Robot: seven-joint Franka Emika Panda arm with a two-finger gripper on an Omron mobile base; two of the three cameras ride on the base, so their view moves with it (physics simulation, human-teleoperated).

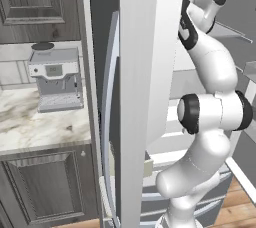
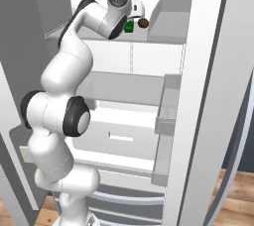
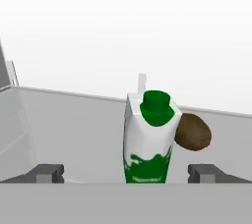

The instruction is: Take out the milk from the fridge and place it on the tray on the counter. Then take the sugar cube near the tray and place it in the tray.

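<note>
My claw [image 3: 126,174] is wide apart with the milk [image 3: 147,139] standing ahead of its tips. I should slide in straight, missing the brown kiwi [image 3: 193,132] beside it, then squeeze.

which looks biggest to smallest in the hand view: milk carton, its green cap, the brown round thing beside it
1. milk carton, clearly largest.
2. brown round thing and green cap look about alike, so I won't rank them.
</note>
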